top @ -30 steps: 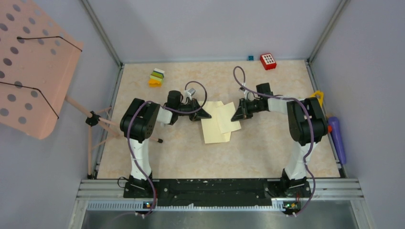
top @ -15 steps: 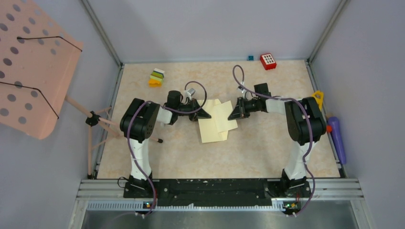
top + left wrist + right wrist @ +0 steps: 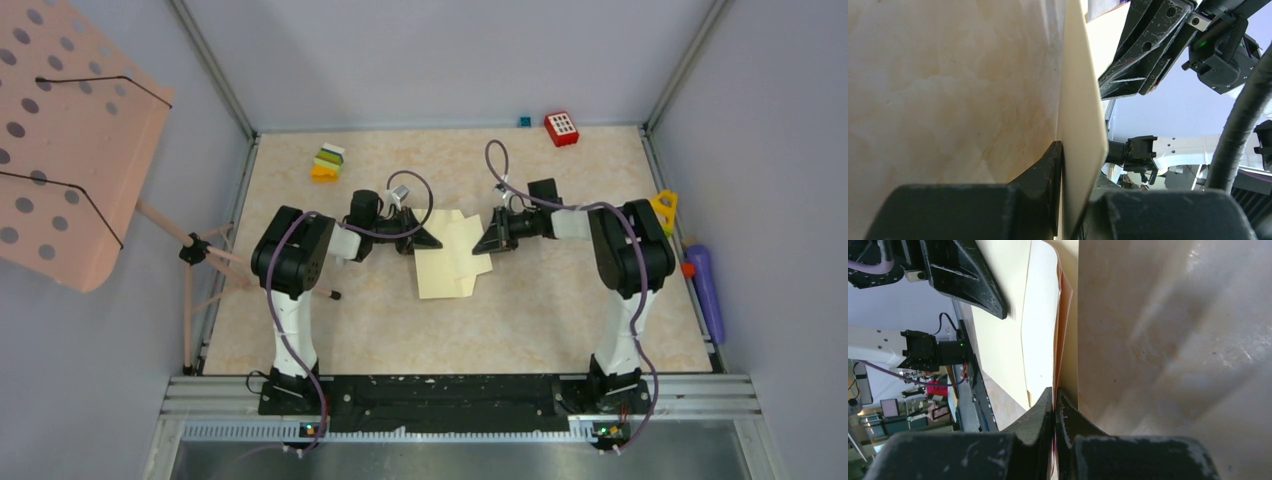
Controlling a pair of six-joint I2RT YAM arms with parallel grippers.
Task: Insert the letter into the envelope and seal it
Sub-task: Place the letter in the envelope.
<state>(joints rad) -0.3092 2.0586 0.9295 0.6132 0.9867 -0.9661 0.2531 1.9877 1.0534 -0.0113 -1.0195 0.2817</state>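
Two overlapping sheets are lying mid-table (image 3: 560,320), the far sheet (image 3: 470,245) resting on the near sheet (image 3: 440,280) toward its 1 o'clock. The left end effector (image 3: 428,242) is pinching the near sheet at its 10 o'clock corner. The right end effector (image 3: 483,244) is pinching the far sheet at its 3 o'clock edge. A block stack (image 3: 327,163) is sitting at the table's 10 o'clock, and a lone block (image 3: 561,128) at 1 o'clock.

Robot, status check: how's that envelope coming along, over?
Left claw shut on envelope edge. Right claw shut on letter, overlapping envelope. Nothing blocking.

Top view: envelope (image 3: 437,282) partly hid by sheet (image 3: 470,250); details too sm.
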